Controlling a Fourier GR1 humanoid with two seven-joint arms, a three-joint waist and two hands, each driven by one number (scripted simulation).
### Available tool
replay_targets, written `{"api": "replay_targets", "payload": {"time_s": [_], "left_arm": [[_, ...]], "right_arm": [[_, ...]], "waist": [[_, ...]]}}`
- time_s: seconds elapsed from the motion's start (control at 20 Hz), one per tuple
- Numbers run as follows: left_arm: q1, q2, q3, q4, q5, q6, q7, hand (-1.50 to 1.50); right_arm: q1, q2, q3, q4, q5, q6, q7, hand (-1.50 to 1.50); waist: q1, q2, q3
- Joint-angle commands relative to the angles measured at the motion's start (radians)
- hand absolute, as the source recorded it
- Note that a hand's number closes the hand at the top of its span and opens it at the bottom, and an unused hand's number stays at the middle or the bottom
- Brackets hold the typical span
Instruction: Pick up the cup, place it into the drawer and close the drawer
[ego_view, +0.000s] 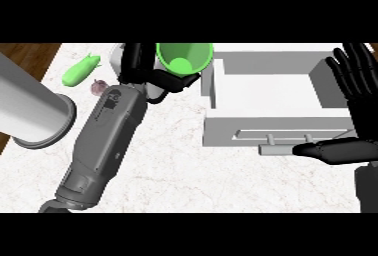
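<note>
Drawer (266, 87) open, nothing visible inside. Left hand (159, 75) curls round green cup (184, 57) beside the drawer's left wall (near counter's far edge). Right hand (354, 90) open, fingers straight, by the drawer's right side.

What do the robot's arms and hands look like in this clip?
The left forearm is a grey, boxy casing with a small black marking near the wrist. Both the left hand and the right hand are black, with segmented fingers.

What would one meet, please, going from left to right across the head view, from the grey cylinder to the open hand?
Grey cylinder → green vegetable → left robot hand curled on the green cup → white open drawer → right robot hand, open and upright at the right edge.
</note>
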Motion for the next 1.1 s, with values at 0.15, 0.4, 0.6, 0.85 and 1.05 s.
{"api": "replay_targets", "payload": {"time_s": [0.15, 0.4, 0.6, 0.85, 1.05], "left_arm": [[-0.257, -0.006, -0.113, 0.082, 0.055, 0.234, 0.185, 1.50], [-0.381, -0.006, -0.162, 0.277, 0.093, 0.263, 0.256, 1.50], [-0.430, -0.007, -0.259, 0.380, 0.149, 0.338, 0.283, 1.50], [-0.434, -0.007, -0.342, 0.477, 0.189, 0.322, 0.299, 1.50], [-0.382, -0.007, -0.427, 0.518, 0.190, 0.238, 0.321, 1.50]], "right_arm": [[0.003, -0.012, -0.008, 0.001, -0.016, 0.023, -0.015, -1.50], [-0.045, 0.004, 0.009, 0.042, 0.006, 0.006, -0.034, -1.50], [-0.079, 0.001, 0.013, 0.062, 0.005, 0.012, -0.042, -1.50], [-0.080, 0.008, 0.028, 0.023, -0.031, 0.032, -0.014, -1.50], [-0.090, 0.012, 0.036, 0.043, -0.013, 0.030, -0.039, -1.50]], "waist": [[-0.036, 0.009, 0.000], [-0.048, 0.018, 0.000], [-0.072, 0.024, 0.001], [-0.130, 0.036, 0.002], [-0.152, 0.043, 0.002]]}}
